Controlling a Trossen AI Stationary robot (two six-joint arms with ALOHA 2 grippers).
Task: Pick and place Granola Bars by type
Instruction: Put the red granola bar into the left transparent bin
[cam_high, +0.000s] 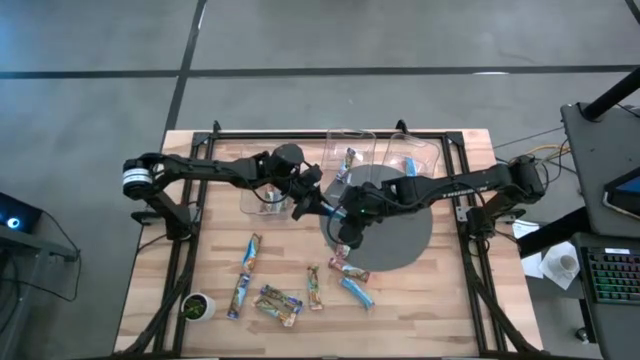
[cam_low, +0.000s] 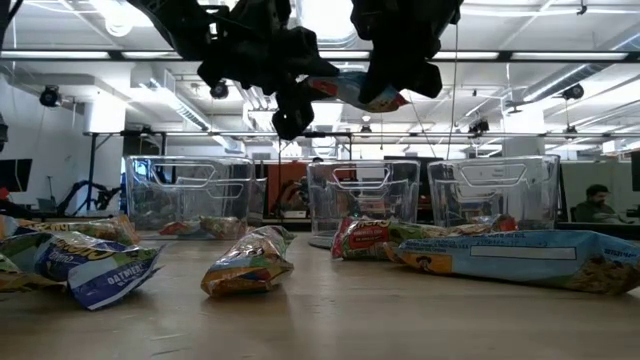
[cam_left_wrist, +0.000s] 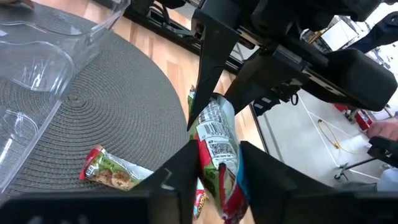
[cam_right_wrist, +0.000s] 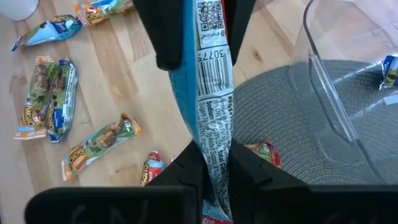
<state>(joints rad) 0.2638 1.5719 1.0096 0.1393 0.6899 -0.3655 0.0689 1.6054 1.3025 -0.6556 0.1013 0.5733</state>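
Observation:
One multicoloured granola bar (cam_high: 333, 208), red and blue with a white barcode back, hangs in the air between both grippers above the near left rim of the round grey mat (cam_high: 400, 245). My left gripper (cam_left_wrist: 217, 152) is shut on one end and my right gripper (cam_right_wrist: 213, 155) on the other. In the low view the bar (cam_low: 365, 92) shows high above the table. Several other bars lie flat on the wood toward the near edge, among them one (cam_high: 250, 250) and a light blue one (cam_high: 357, 292). My left gripper pinches one end of the bar (cam_left_wrist: 217, 138) between its two fingers, which lie across the wrapper. The bar is lifted clear of the table and stretches away to the other gripper. My right gripper pinches the opposite end of the bar (cam_right_wrist: 214, 134) between its two fingers, across the wrapper with the barcode side up. The bar is clear of the table and runs straight to the left gripper's fingers (cam_right_wrist: 168, 37).
Three clear plastic bins stand along the far side: left (cam_high: 265, 195), middle (cam_high: 350, 150), right (cam_high: 415, 155), with a bar or two inside. A small potted green plant (cam_high: 197, 305) sits near the near left corner. One bar (cam_high: 342, 250) lies on the mat's edge.

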